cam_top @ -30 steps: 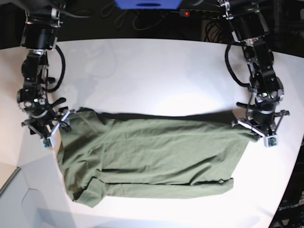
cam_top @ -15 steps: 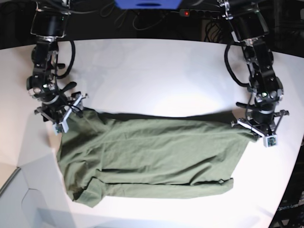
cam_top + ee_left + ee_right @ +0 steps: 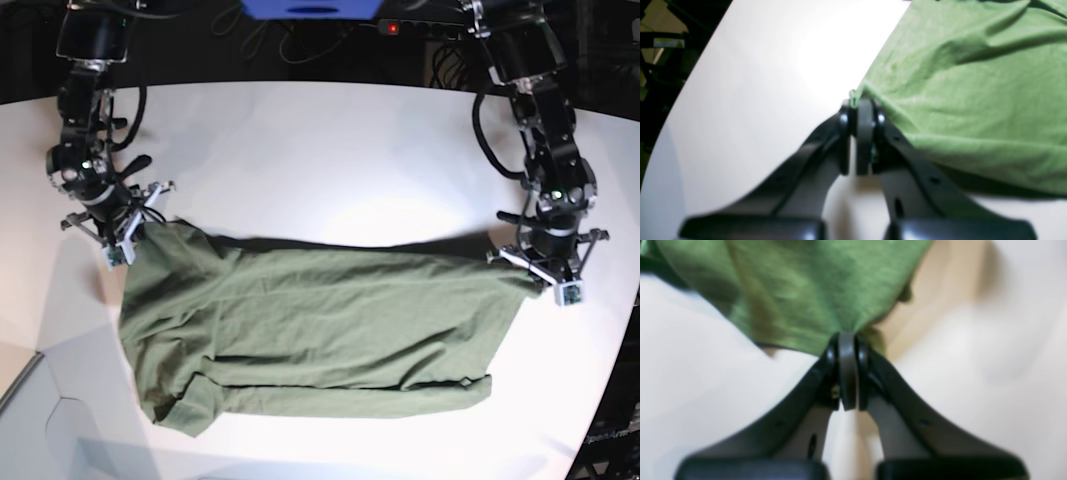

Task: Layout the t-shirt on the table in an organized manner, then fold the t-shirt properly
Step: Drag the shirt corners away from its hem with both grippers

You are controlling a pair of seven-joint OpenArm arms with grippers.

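The olive-green t-shirt lies spread and wrinkled across the front half of the white table, its long side running left to right. At the right of the base view, my left gripper is shut on the shirt's far right corner. The left wrist view shows the cloth pinched at the tips of that gripper. At the left of the base view, my right gripper is shut on the far left corner. In the blurred right wrist view the fabric bunches into the gripper.
A power strip with a red light and a blue object sit behind the table's back edge. The table's curved edge runs close to my left gripper. A grey surface lies below the front left edge.
My right arm moved back along the shirt's left edge to the far left corner and shut on it, lifting that corner slightly. The left arm stayed put, still gripping.
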